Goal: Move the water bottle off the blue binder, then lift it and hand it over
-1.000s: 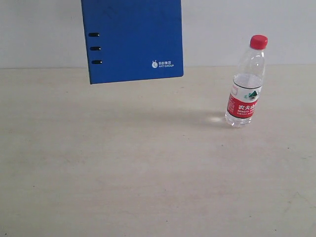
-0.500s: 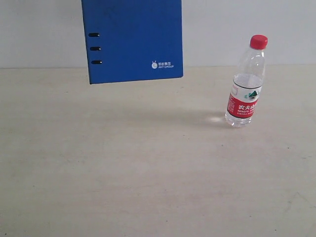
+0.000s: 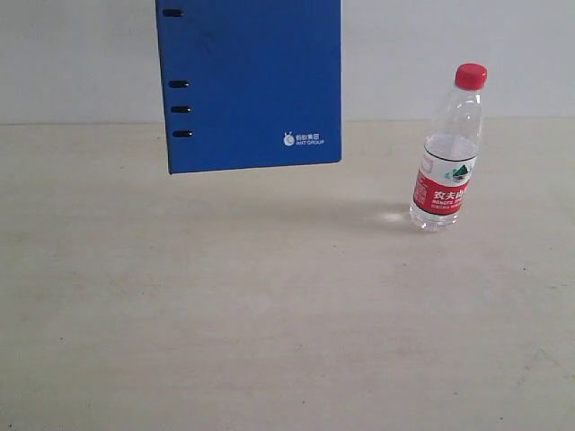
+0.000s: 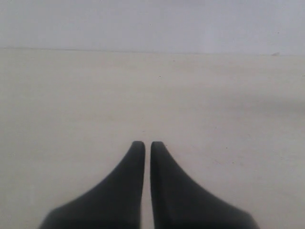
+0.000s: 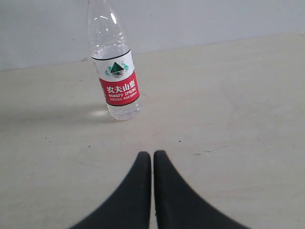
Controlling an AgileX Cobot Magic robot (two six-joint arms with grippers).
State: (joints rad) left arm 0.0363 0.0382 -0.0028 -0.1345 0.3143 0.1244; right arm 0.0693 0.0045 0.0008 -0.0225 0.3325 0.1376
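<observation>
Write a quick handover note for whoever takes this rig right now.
Left gripper: shut, empty, over bare table.
Right gripper: shut, empty, facing the water bottle.
Water bottle: upright on the table, apart from the blue binder.
Blue binder: held up off the table, top out of frame; what holds it is unseen.
Done: bottle is off the binder.
To do: nothing more.

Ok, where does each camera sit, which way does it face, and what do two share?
Exterior: off the arms, facing across the table to the wall; shows the blue binder and, apart to its right, the upright water bottle; no robot parts.
Left wrist: behind the left claw, shut, looking over the table.
Right wrist: behind the right claw, shut, facing the bottle.
Shared: exterior and right wrist both show the bottle.
</observation>
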